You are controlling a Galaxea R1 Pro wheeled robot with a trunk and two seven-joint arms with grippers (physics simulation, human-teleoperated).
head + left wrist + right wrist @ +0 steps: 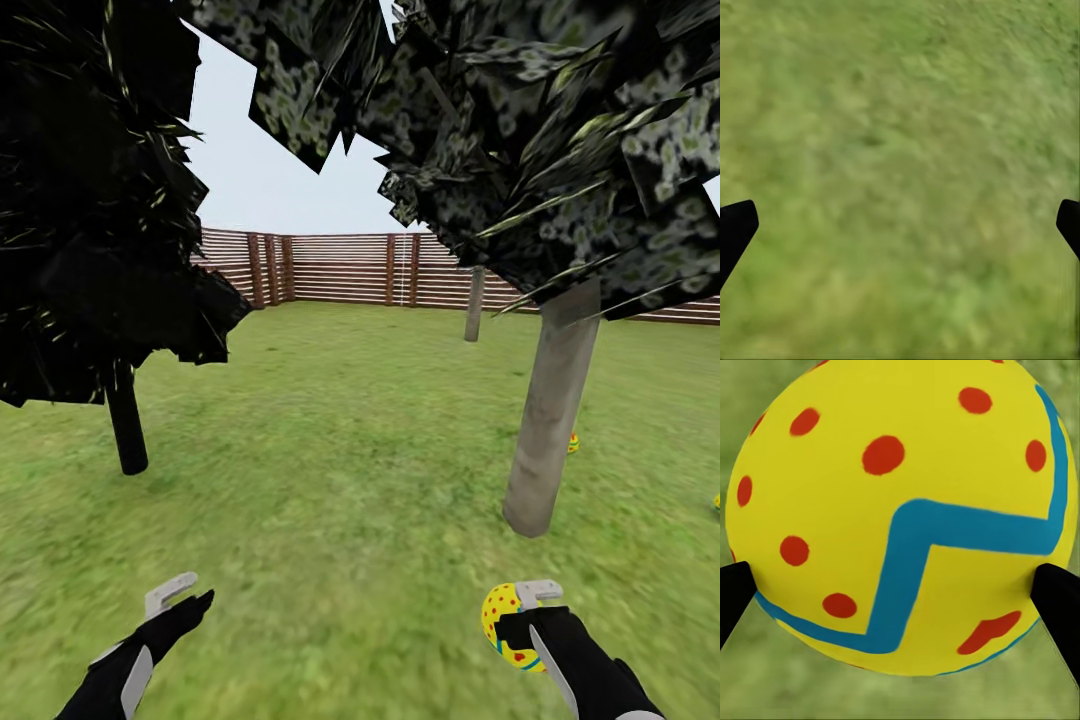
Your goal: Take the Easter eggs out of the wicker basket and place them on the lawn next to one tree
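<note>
Easter egg (900,517) clamped in right pincer (520,622), left pincer (182,596) open

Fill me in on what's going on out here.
The robot stands on the lawn facing a grey-trunked tree. Its right pincer is shut on a yellow egg, held above the grass. Two more eggs lie by that tree: one just behind the trunk, one at the picture's right edge. The left pincer is open and empty.

The small oval egg (900,517) is bright yellow with red dots and a blue zigzag; the mottled lawn (330,470) is green. The tall tree's bare trunk (552,410) is pale grey-brown; the horizontal-slat wooden fence (340,268) is brown.
</note>
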